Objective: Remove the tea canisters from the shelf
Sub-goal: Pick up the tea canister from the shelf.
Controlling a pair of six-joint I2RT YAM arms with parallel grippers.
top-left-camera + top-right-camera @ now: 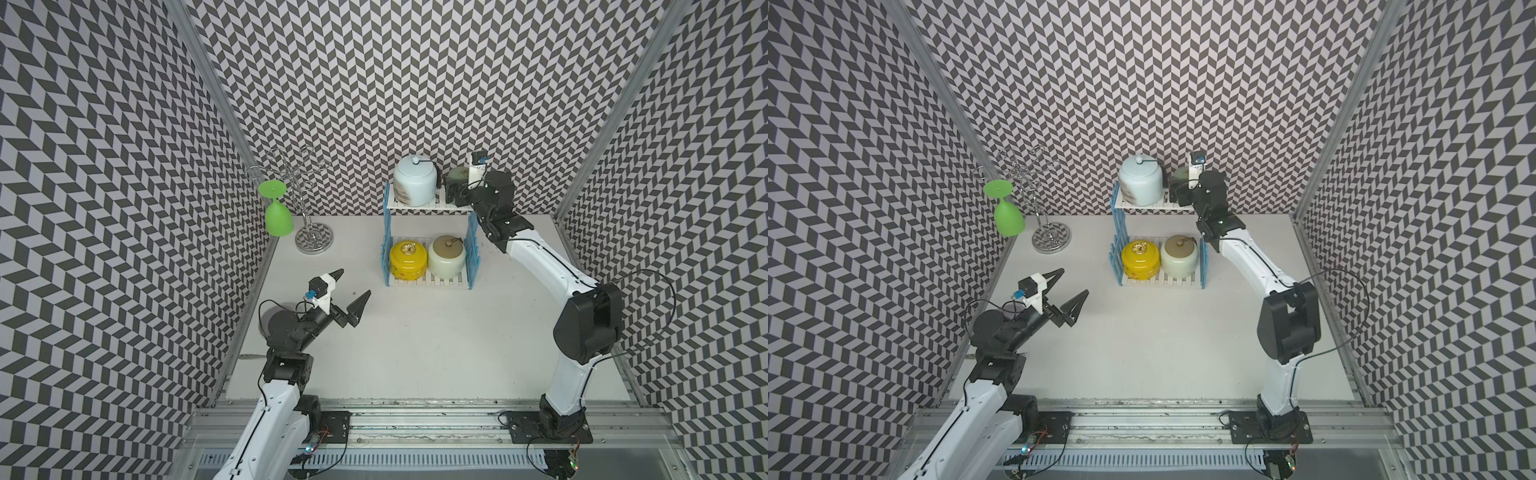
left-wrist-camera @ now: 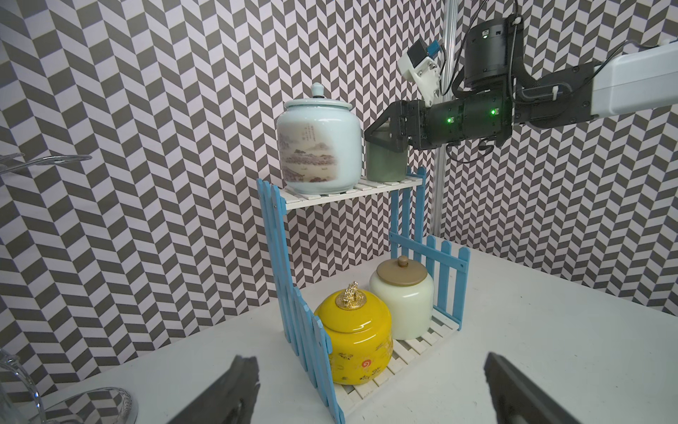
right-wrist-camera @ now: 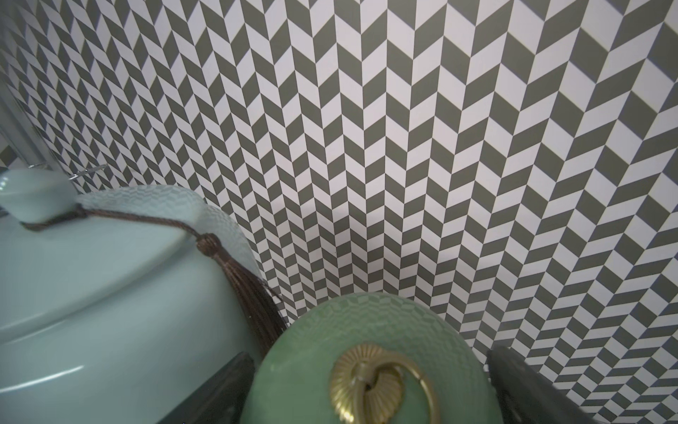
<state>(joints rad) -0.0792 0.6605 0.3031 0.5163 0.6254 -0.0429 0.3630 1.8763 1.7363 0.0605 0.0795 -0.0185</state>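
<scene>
The shelf [image 1: 387,232] stands at the back of the table with two canisters on each tier. The pale blue one with a tassel [image 1: 414,183] and the small sage green one [image 2: 387,163] sit on top. Below are the glossy yellow one [image 1: 408,259] and the cream one with a tan lid [image 1: 446,257]. My right gripper [image 3: 367,370] is open, its fingers [image 3: 223,385] on either side of the sage green canister [image 3: 330,330], right beside the pale blue one [image 3: 110,293]. My left gripper [image 1: 355,282] hovers open and empty over the table, left of the shelf's front.
A green goblet [image 1: 277,216] hangs upside down from a chrome wire stand [image 1: 314,239] at the back left. Patterned walls enclose the white table [image 1: 415,353] on three sides. The right arm's forearm [image 1: 540,266] passes just right of the shelf.
</scene>
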